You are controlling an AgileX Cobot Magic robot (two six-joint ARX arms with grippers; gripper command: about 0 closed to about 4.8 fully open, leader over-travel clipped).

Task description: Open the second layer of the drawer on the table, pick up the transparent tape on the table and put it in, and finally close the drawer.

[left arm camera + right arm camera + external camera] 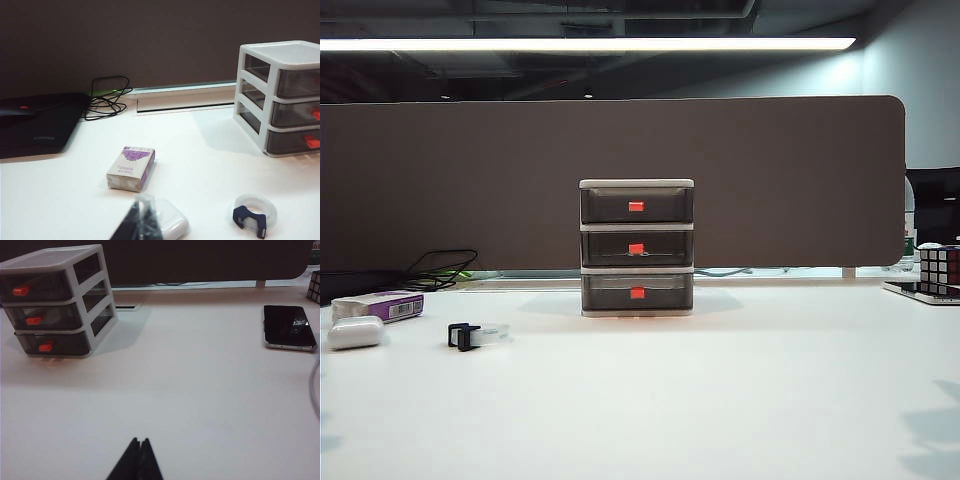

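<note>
The drawer (636,248) stands mid-table against the brown partition, a grey frame with three smoky drawers, all pushed in. Its second layer (636,246) shows a red tab; it also shows in the left wrist view (296,114) and the right wrist view (45,316). The transparent tape (478,335), clear with a black cutter clip, lies on the white table (720,400) left of the drawer, and appears in the left wrist view too (255,214). My left gripper (142,210) is shut and empty, well short of the tape. My right gripper (139,442) is shut and empty over bare table. Neither arm shows in the exterior view.
A purple-and-white box (382,305) and a white rounded case (356,332) lie at the far left. Black cables (445,268) and a dark pad (37,122) sit by the partition. On the right are a phone (289,326) and a puzzle cube (940,266).
</note>
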